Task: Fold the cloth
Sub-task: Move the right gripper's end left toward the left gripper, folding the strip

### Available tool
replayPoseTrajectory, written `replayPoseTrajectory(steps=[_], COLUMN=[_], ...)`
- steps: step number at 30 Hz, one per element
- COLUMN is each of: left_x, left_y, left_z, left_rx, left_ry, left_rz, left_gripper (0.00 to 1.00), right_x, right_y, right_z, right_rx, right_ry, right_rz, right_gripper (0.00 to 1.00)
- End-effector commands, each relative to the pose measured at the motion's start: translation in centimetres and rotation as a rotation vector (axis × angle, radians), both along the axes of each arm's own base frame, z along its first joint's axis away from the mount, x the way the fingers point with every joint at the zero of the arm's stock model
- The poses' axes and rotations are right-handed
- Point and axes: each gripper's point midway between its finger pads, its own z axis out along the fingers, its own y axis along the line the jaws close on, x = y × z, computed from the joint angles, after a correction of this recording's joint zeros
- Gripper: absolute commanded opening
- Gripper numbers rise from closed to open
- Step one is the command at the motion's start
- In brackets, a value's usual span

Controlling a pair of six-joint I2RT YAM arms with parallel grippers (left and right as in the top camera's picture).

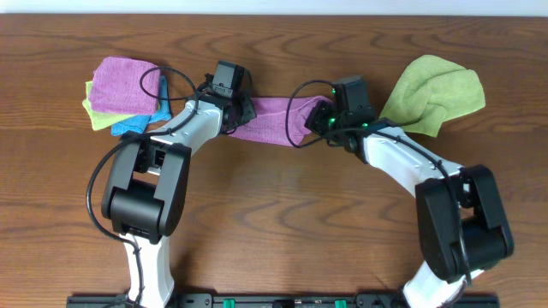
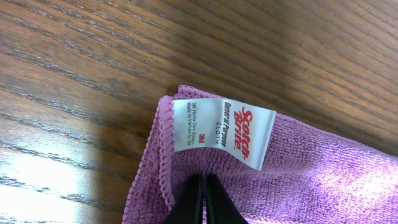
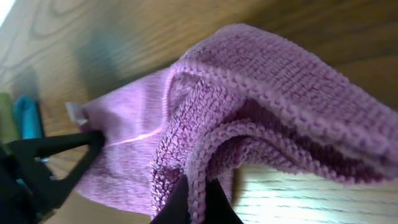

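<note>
The violet-purple cloth (image 1: 276,119) lies on the table between my two grippers at the far middle. My left gripper (image 1: 241,112) is shut on its left end, by the white tag (image 2: 224,132); its fingertips (image 2: 204,198) pinch the cloth (image 2: 323,180) just below the tag. My right gripper (image 1: 318,117) is shut on the right end; its fingertips (image 3: 198,202) clamp a stitched hem of the cloth (image 3: 261,87), which bunches in folds above them. The left gripper (image 3: 59,152) also shows in the right wrist view, holding the far end.
A lime-green cloth (image 1: 432,92) lies at the far right. At the far left is a pile with a pinker purple cloth (image 1: 126,85) on top of green and blue cloths (image 1: 137,121). The wooden table (image 1: 282,214) lies under the arms.
</note>
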Motion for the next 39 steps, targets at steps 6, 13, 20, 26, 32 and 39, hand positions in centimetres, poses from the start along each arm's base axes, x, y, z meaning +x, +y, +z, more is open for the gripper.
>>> replayPoseTrajectory(steps=[6,13,20,26,32,39], left_x=[-0.6,-0.7,-0.9,-0.4,0.5,1.5], left_y=[0.4,0.3,-0.1,-0.5,-0.8,0.3], left_z=[-1.2,-1.2,-1.2,-0.2,1.7,4.0], left_rx=[0.020,0.014,-0.008,-0.010,0.016,0.051], left_ry=[0.039,0.044,0.053,0.047,0.033,0.038], left_rz=[0.002,-0.002,-0.014,-0.044,-0.101,-0.097], left_gripper=[0.06,0.06,0.06,0.06,0.06,0.06], right_x=[1.8,1.9,1.0,0.6,0.6,0.7], right_y=[3.6,5.0,6.6,7.3,7.4,7.6], right_z=[5.0,6.2,6.1,6.1,6.2,6.4], right_rx=[0.030,0.037,0.032,0.020,0.012,0.017], right_ry=[-0.134,-0.164,-0.167,-0.174,-0.182,-0.192], right_rz=[0.087,0.119,0.154,0.169,0.164,0.168], right_gripper=[0.01,0.01,0.01,0.01,0.01,0.01])
